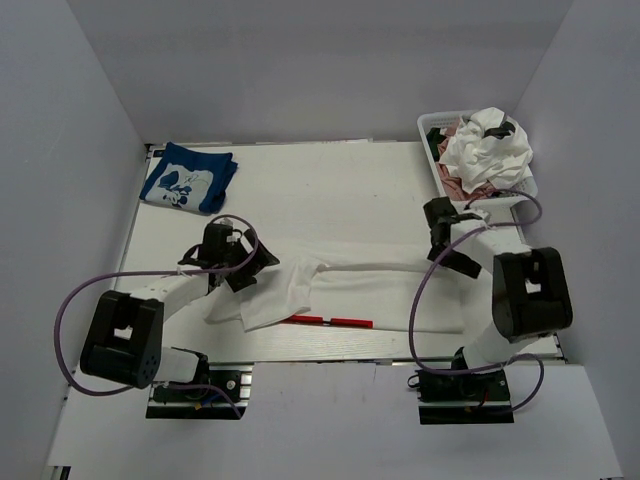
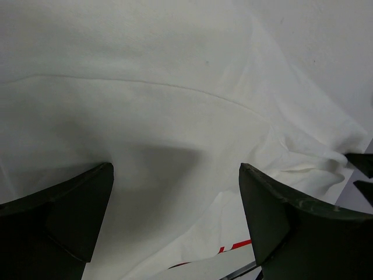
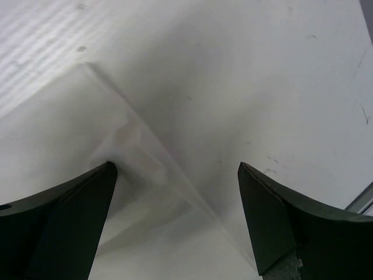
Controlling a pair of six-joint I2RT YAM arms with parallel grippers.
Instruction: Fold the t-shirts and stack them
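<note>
**Desk:** Both sets of jaws released?

**Me:** Yes. I see the left gripper (image 1: 243, 262) and right gripper (image 1: 450, 246) spread wide and empty over opposite ends of the large white t-shirt (image 1: 335, 285). Its red logo (image 1: 331, 321) is mostly tucked under. The blue t-shirt (image 1: 188, 178) lies folded far left. The heap (image 1: 490, 150) in the basket (image 1: 432, 126) is too crumpled to sort.

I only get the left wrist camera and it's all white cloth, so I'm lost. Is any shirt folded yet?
Observer: Yes, a folded blue t-shirt with a white graphic lies at the table's far left corner.
Operator: Are there more shirts?
Observer: A crumpled white one sits on top in the white plastic mesh basket, far right.
Operator: What's the other arm doing?
Observer: Its right fingers stand open above a fold of the large white t-shirt.
</note>
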